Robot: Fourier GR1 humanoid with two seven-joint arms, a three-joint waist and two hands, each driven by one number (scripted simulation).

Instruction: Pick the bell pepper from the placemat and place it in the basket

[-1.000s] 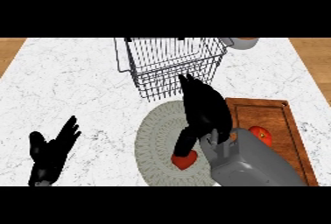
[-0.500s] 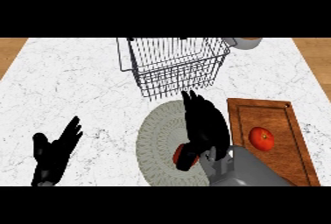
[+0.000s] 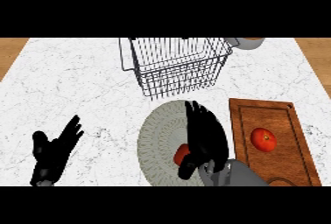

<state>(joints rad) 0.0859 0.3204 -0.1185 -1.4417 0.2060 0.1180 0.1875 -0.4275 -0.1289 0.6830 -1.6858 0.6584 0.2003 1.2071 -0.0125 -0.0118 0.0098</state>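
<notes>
Right hand (image 3: 205, 135) lies over a round grey woven placemat (image 3: 158, 133), fingers stretched straight toward the far side across one red bell pepper (image 3: 181, 154), not curled around it. Left hand (image 3: 55, 151) rests open, near left. White marble counter (image 3: 84, 87) holds one wire basket (image 3: 181, 78) at the far side and, to the right, one wooden cutting board (image 3: 275, 116) bearing one red tomato (image 3: 264, 139).
</notes>
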